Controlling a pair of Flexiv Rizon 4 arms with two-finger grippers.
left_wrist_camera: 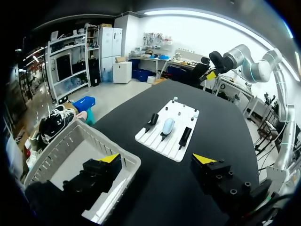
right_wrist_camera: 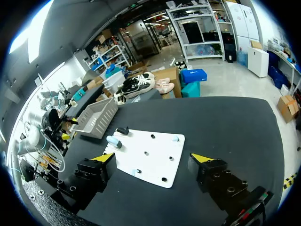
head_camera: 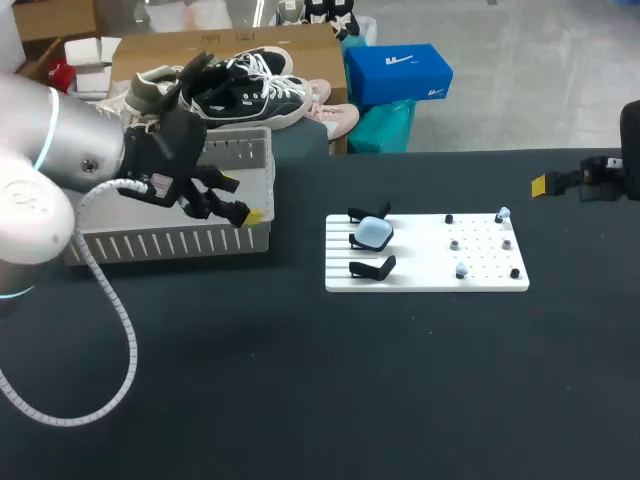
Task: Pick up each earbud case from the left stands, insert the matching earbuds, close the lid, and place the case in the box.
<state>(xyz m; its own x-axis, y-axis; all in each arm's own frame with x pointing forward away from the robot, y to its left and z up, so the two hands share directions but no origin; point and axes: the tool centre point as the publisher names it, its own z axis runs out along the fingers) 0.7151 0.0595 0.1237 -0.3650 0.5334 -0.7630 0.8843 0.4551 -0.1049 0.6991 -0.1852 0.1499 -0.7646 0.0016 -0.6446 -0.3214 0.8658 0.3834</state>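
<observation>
Our left arm (head_camera: pixel 60 150) hangs over the box's (head_camera: pixel 170 243) right rim, jaws wide open and empty; our right arm's (head_camera: pixel 600 178) jaws, by the bench's (head_camera: pixel 300 400) edge, gape empty too. One pale-blue rounded case (head_camera: pixel 374 233), lid shut, sits on the board's (head_camera: pixel 420 272) middle stand (head_camera: pixel 356 240).

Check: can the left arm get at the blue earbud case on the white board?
Probably yes. The left gripper hangs open by the basket corner, and bare table lies between it and the earbud case, though black stands flank it.
</observation>
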